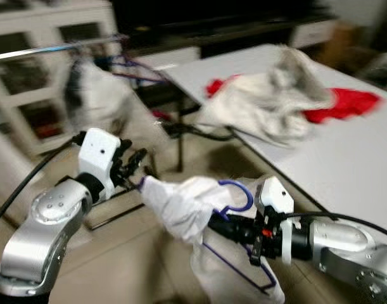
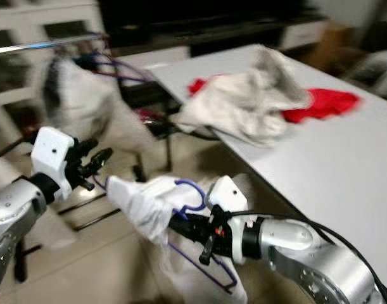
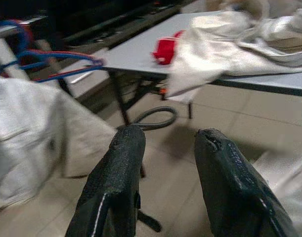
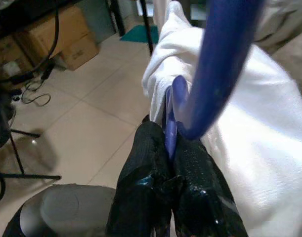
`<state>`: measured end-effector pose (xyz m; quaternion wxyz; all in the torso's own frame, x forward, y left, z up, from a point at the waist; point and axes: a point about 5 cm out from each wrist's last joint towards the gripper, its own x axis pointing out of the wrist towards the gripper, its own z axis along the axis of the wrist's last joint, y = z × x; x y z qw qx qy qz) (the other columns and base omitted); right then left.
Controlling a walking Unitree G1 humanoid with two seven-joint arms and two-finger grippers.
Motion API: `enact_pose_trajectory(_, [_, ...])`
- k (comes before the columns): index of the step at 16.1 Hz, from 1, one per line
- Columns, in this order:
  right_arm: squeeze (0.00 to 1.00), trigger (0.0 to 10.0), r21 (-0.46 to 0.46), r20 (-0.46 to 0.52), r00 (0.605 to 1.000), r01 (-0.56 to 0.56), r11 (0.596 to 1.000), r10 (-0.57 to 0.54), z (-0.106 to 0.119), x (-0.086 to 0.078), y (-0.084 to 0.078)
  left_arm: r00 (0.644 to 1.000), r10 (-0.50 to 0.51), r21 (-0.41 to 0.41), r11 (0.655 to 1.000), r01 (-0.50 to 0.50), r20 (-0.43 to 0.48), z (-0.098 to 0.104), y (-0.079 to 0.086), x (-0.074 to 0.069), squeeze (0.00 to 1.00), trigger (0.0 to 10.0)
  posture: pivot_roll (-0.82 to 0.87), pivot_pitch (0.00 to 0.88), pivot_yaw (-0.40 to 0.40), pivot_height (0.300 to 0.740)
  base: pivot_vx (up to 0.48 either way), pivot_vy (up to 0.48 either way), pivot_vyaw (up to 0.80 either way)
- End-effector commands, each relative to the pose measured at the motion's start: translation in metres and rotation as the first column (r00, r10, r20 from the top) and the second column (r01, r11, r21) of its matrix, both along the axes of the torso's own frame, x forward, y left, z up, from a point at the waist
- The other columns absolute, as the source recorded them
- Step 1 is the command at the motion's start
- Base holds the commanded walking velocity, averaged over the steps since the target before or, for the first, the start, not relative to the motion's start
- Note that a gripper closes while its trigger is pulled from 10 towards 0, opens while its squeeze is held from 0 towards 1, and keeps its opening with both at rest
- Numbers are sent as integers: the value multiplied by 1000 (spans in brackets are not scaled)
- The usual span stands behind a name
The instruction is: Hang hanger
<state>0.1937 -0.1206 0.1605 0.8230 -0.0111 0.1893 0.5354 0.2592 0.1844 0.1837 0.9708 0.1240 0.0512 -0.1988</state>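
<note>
A blue wire hanger (image 1: 236, 197) carries a white garment (image 1: 180, 206) low in front of me. My right gripper (image 1: 220, 226) is shut on the hanger's neck just under the hook, and the right wrist view shows its fingers (image 4: 190, 163) pinching the blue wire (image 4: 169, 131). My left gripper (image 1: 135, 162) hovers open beside the garment's left shoulder, and I cannot tell whether it touches. Its fingers (image 3: 116, 182) stand apart with nothing between them. A metal clothes rail (image 1: 47, 50) runs at the upper left, with other hangers (image 1: 133, 66) and a white garment (image 1: 95, 95) on it.
A white table (image 1: 345, 158) stands to the right, with a cream cloth (image 1: 269, 101) and a red cloth (image 1: 345, 104) on it. A black cable (image 1: 199, 132) lies in a loop on the floor by the table. A white cabinet (image 1: 28, 95) is behind the rail. The floor is tiled, and the image is blurred.
</note>
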Motion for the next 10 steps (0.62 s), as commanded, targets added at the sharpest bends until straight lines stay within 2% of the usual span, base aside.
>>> enact_pose_trajectory(1, [0,10000,2,14,1000,5,1000,-5,1,1,-1,1000,20,10,1000,-20,8,2,3,1,0,10000,77,0,-21,740,0,0,800])
enact_pose_trajectory(4, [0,10000,-23,6,1000,14,1000,-14,-4,4,-4,999,27,8,1000,-27,22,5,3,1,0,10000,84,0,-29,740,0,0,800])
enact_pose_trajectory(5, [0,10000,-64,8,999,36,997,-36,-10,9,-8,999,22,9,1000,-23,45,11,4,1,0,10000,91,0,-36,740,0,0,800])
enact_pose_trajectory(6, [0,10000,-104,23,997,74,992,-72,-15,18,-14,997,16,5,1000,-16,72,18,4,2,0,10000,92,0,-39,740,0,0,800])
enact_pose_trajectory(8, [0,10000,-114,55,990,133,984,-128,-16,29,-17,997,-14,-7,1000,15,77,21,1,1,0,10000,95,0,-40,740,0,0,672])
enact_pose_trajectory(9, [0,10000,-99,71,970,240,966,-233,-14,46,-22,996,-66,-20,998,68,61,16,-6,-3,0,10000,95,0,-44,740,0,0,0])
enact_pose_trajectory(10, [0,10000,-92,106,952,297,950,-287,-11,59,-25,992,-126,-55,990,128,31,9,-15,-7,510,10000,95,0,-44,740,0,0,0])
